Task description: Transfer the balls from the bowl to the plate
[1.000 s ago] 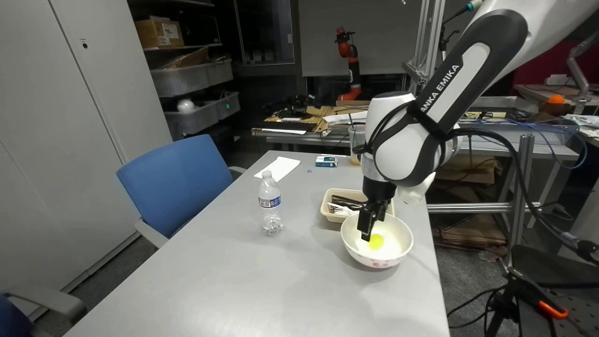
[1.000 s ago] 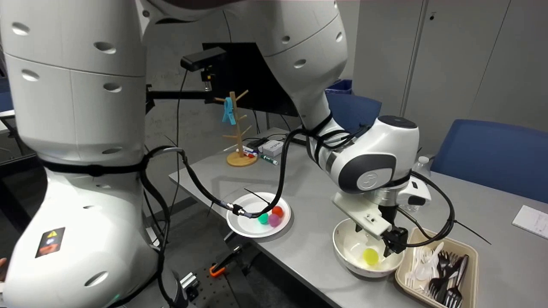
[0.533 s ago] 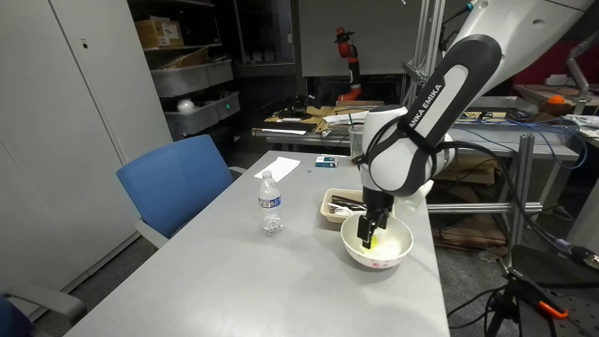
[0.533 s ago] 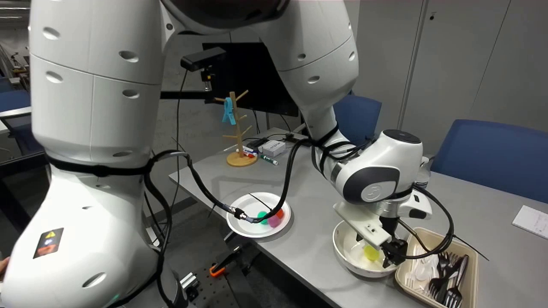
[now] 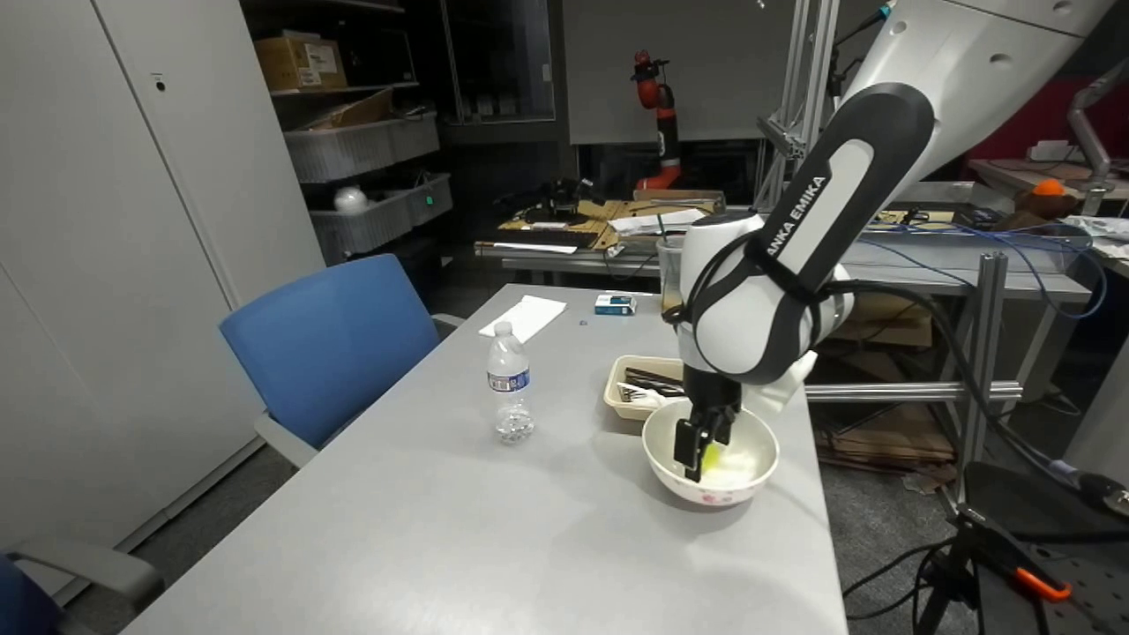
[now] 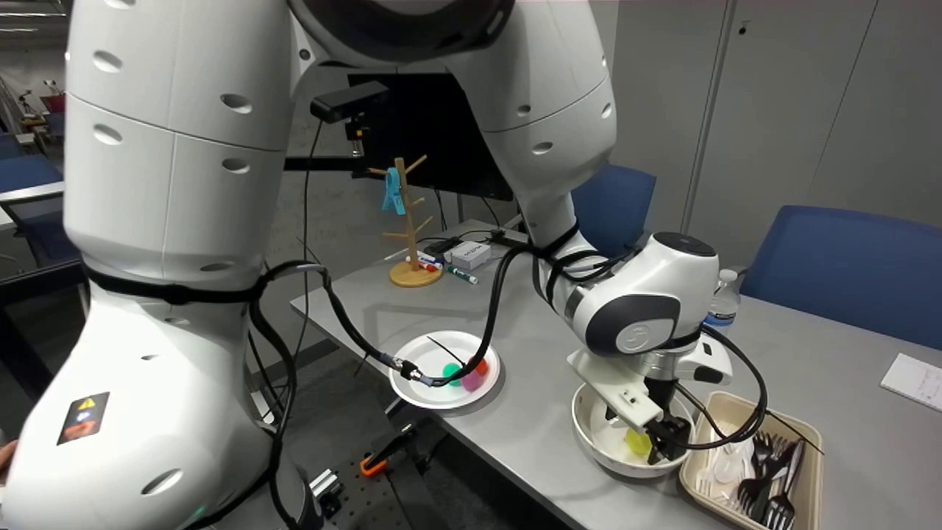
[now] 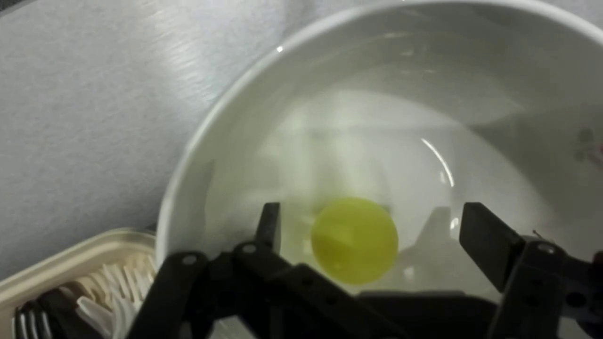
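The white bowl (image 5: 675, 487) (image 6: 597, 450) (image 7: 405, 108) stands on the table and holds one yellow ball (image 5: 711, 457) (image 6: 636, 442) (image 7: 354, 240). My gripper (image 5: 703, 454) (image 6: 633, 437) (image 7: 370, 221) is open and points down inside the bowl. In the wrist view its fingers stand on either side of the yellow ball, with gaps on both sides, the wider one to the right. The white plate (image 6: 419, 357) lies on the table in an exterior view. It holds a green ball (image 6: 450, 372), a purple ball (image 6: 472, 380) and a red ball (image 6: 483, 366), partly behind the arm's cable.
A beige tray of plastic cutlery (image 5: 610, 399) (image 6: 812, 464) (image 7: 101, 241) stands close beside the bowl. A clear water bottle (image 5: 510, 388) (image 6: 724, 300) stands farther off. A wooden peg stand (image 6: 403, 221), markers and a small white box (image 6: 468, 255) stand beyond the plate.
My gripper has moved down deeper into the bowl, its fingers now at the yellow ball's sides. The bowl, the plate and its balls have not moved.
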